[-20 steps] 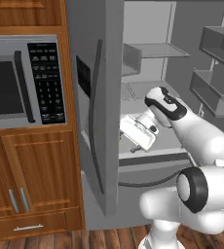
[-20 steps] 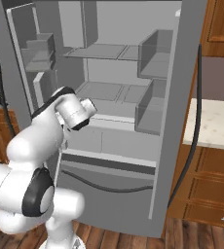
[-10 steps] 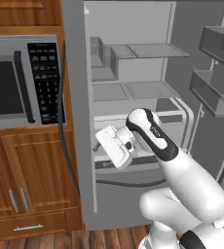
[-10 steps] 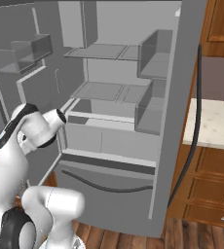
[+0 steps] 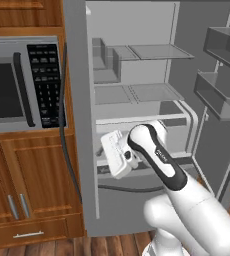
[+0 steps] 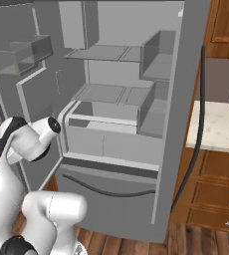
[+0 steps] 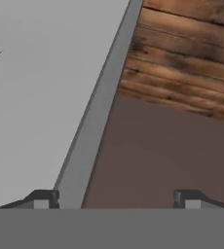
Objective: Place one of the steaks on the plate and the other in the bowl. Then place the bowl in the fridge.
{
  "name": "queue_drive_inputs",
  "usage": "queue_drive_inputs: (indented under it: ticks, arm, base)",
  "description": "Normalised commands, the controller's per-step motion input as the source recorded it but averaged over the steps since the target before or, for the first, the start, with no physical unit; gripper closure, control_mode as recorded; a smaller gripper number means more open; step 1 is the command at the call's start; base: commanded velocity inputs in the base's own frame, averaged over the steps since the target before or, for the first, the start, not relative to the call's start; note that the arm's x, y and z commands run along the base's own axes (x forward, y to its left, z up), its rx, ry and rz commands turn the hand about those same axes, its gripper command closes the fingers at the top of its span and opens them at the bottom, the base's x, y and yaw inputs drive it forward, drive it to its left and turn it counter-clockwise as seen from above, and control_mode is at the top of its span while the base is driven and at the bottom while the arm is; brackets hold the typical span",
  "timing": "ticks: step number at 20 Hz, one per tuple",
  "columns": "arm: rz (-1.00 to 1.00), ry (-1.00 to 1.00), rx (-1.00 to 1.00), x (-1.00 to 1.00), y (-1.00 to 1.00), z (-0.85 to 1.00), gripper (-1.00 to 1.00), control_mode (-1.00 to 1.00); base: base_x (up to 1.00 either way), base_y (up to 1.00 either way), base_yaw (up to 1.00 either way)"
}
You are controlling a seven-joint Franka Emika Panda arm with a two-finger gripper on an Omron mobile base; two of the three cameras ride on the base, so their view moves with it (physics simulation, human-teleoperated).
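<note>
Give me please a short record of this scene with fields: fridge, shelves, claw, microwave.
fridge: grey fridge, doors open
shelves: pale shelves, no bowl or food seen on them
claw: claw spread wide, holding nothing, aimed past the door edge at the brown wall
microwave: microwave left of the fridge, door shut

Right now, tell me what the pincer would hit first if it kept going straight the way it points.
Most likely the brown wall: the open pincer looks past the grey edge of the fridge. That edge sits close beside the line, and depth is unclear.
</note>
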Motion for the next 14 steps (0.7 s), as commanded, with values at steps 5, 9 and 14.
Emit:
queue_drive_inputs:
  ticks: [5,9,14]
  arm:
    - [0.00,0.00,-0.22,0.16,-0.87,0.41,-1.00,-1.00]
    - [0.00,-0.10,-0.45,0.26,-1.00,0.14,-1.00,-1.00]
    - [0.22,-0.22,-0.48,0.30,-1.00,-0.13,-1.00,-1.00]
  base:
    - [0.00,0.00,0.00]
    - [0.00,0.00,0.00]
    - [0.00,0.00,0.00]
